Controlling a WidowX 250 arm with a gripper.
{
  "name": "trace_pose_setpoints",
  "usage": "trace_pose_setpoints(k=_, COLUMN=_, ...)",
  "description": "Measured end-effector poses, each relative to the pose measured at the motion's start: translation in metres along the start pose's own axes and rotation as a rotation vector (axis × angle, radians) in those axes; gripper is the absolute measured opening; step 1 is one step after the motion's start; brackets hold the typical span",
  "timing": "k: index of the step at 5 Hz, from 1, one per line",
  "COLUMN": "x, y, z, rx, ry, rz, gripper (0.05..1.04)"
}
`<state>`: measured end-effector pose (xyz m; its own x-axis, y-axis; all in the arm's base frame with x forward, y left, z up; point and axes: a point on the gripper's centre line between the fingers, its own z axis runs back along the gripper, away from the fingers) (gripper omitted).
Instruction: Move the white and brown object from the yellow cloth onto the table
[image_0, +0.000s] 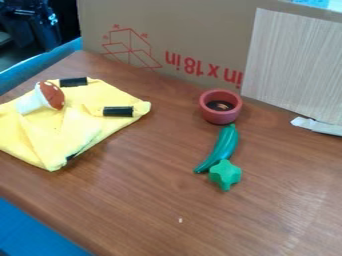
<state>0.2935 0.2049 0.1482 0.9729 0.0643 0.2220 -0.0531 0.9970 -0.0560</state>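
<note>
A mushroom-shaped object, white and brown (41, 97), lies on its side on the yellow cloth (57, 132) at the left. Its white stem points left, and its reddish-brown cap with pale specks faces right. The cloth is folded and crumpled on the brown wooden table (153, 185), with short black pieces at its back corner and right side and a dark bit near its front edge.
Right of the cloth stands a reddish round pot (221, 106) with dark contents. In front of it lie a long green vegetable (222, 149) and a green star-like piece (226, 174). Cardboard (174, 37) and a pale panel (294, 65) line the back; black machinery (33, 20) is upper left.
</note>
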Motion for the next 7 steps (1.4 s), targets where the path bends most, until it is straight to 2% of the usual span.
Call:
trace_pose_setpoints(k=1, x=-0.003, y=0.000, z=-0.012, rx=-0.018, ry=0.028, rz=0.009, gripper=1.001)
trace_pose_setpoints(k=2, x=-0.004, y=0.010, z=-0.026, rx=0.007, ry=0.049, rz=0.028, gripper=1.001)
trace_pose_setpoints(k=3, x=-0.002, y=0.020, z=-0.042, rx=0.039, ry=0.050, rz=0.029, gripper=1.001)
trace_pose_setpoints(k=4, x=-0.003, y=0.034, z=-0.048, rx=0.073, ry=0.032, rz=0.036, gripper=1.001)
trace_pose_setpoints(k=7, x=-0.007, y=0.048, z=-0.076, rx=0.102, ry=0.073, rz=0.093, gripper=1.001)
